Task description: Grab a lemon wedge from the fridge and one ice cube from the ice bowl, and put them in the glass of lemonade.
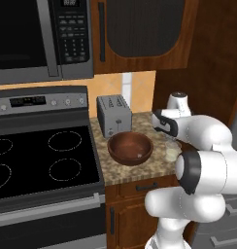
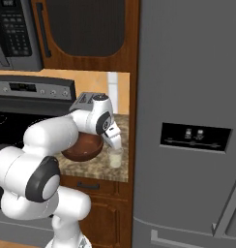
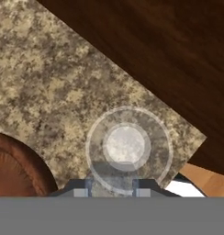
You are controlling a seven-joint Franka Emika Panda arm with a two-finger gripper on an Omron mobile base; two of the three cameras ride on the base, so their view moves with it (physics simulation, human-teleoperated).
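The glass of lemonade [image 3: 127,147] stands on the speckled counter near its right end, directly below my gripper [image 3: 111,190]. In the right base view the gripper [image 2: 116,144] points down just above the glass [image 2: 115,158]. Its finger tips stand a little apart, and nothing sits between them. The ice bowl [image 1: 118,146] is left of the glass [image 1: 172,151], with a pale speck that may be an ice cube [image 1: 140,155] inside. The fridge [image 2: 187,97] stands shut to the right. No lemon wedge is in view.
A grey toaster [image 1: 114,115] stands behind the bowl. The stove [image 1: 42,155] lies left of the counter, under a microwave [image 1: 38,39]. A dark wooden side panel [image 3: 155,55] walls the counter's right edge close to the glass.
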